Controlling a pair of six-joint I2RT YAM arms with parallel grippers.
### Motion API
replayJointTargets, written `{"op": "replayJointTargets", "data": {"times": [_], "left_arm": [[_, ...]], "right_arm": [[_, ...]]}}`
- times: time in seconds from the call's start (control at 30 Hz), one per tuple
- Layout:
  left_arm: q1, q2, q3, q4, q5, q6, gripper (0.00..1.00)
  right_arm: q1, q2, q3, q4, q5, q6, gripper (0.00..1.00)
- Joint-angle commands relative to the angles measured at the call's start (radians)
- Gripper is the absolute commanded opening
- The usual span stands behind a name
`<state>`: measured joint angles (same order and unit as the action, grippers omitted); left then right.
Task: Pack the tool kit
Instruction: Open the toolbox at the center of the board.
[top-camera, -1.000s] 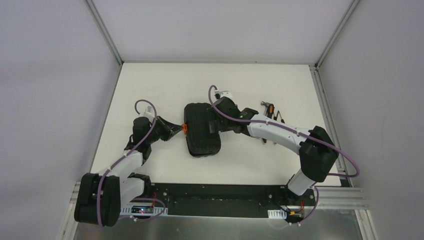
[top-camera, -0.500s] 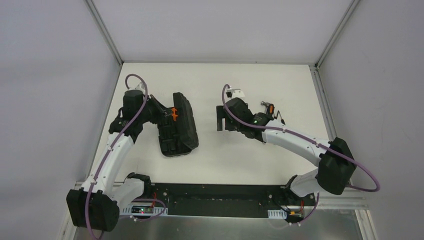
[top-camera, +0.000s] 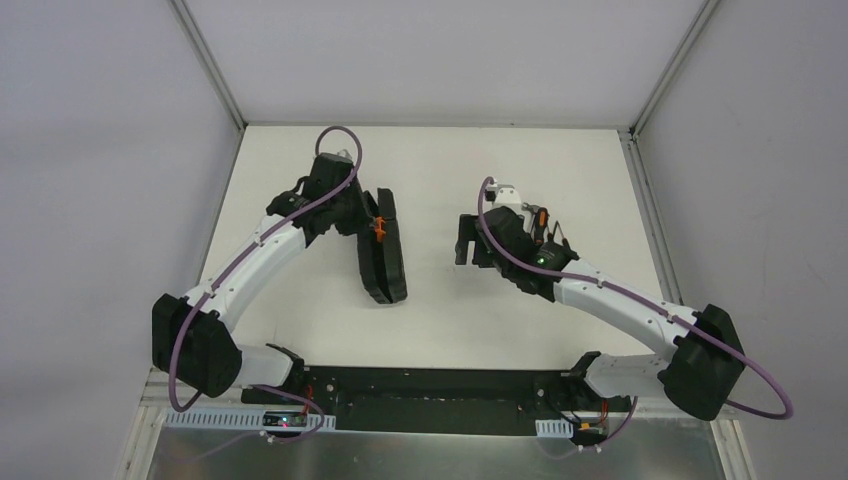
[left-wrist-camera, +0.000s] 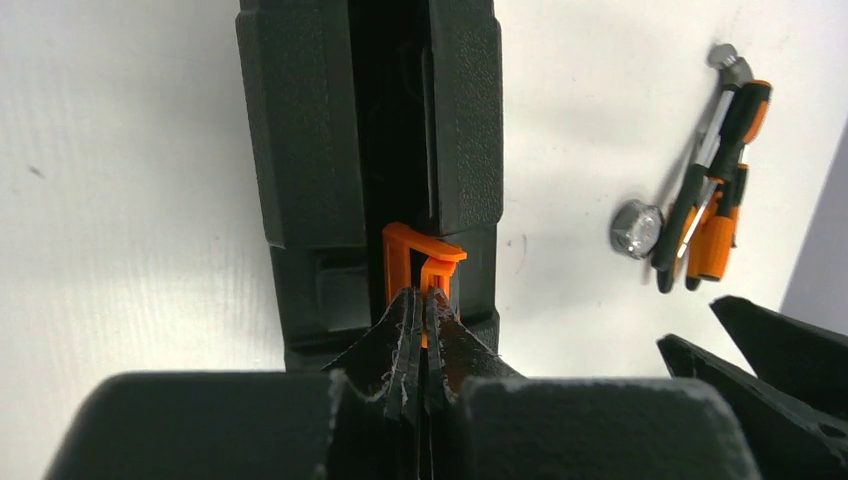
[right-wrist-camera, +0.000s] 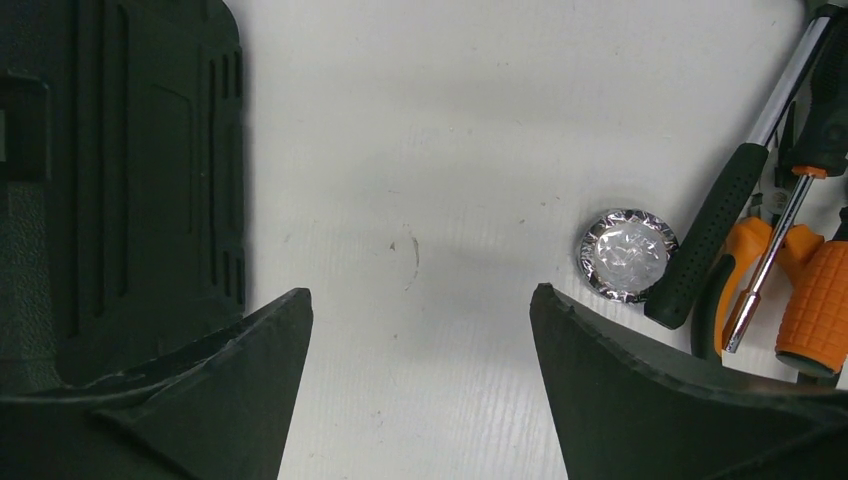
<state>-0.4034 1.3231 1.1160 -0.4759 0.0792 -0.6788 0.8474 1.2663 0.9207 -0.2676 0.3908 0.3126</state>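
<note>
Left gripper (left-wrist-camera: 420, 325): jaws clenched on the orange latch (left-wrist-camera: 422, 258), bottom centre of the wrist view. Case (left-wrist-camera: 300, 150) stands on edge with its halves cracked apart, left of centre in the overhead frame. Right gripper (right-wrist-camera: 420, 300): jaws spread with nothing between them, over bare table (right-wrist-camera: 420, 120). Tools (right-wrist-camera: 770, 250) heaped at the right edge, none packed yet.

Judgement: lower the case flat, then draw the lid open by the latch slowly so the pinch doesn't slip. The right arm could brace the base.

case (top-camera: 383, 250): flat mid-table -> tipped on edge, shifted left | left gripper (left-wrist-camera: 421, 300): swung outward, lifting it by the orange latch (left-wrist-camera: 420, 258) | right gripper (top-camera: 466, 246): off the case, drawn back right
</note>
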Motion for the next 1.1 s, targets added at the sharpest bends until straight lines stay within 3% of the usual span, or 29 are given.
{"op": "replayJointTargets", "data": {"times": [0.0, 0.33, 0.53, 0.7, 0.97, 1.07], "left_arm": [[-0.024, 0.012, 0.068, -0.114, -0.115, 0.046, 0.0], [-0.121, 0.128, 0.21, -0.114, -0.083, 0.031, 0.12], [-0.192, 0.224, 0.293, -0.094, -0.055, 0.017, 0.34], [-0.225, 0.272, 0.356, -0.072, 0.019, 0.007, 0.63], [-0.186, 0.109, 0.246, -0.091, -0.12, 0.052, 0.95], [-0.117, -0.007, 0.132, -0.135, -0.197, 0.057, 0.99]], "right_arm": [[-0.005, -0.066, -0.034, 0.054, 0.02, 0.014, 0.83], [-0.003, -0.077, -0.025, 0.091, -0.036, 0.011, 0.84], [-0.003, -0.098, -0.03, 0.099, -0.036, 0.015, 0.84], [-0.003, -0.138, -0.044, 0.099, 0.0, 0.003, 0.85], [-0.003, -0.074, 0.002, 0.065, -0.058, -0.046, 0.85], [-0.004, -0.004, 0.06, 0.045, -0.064, -0.073, 0.85]]}}
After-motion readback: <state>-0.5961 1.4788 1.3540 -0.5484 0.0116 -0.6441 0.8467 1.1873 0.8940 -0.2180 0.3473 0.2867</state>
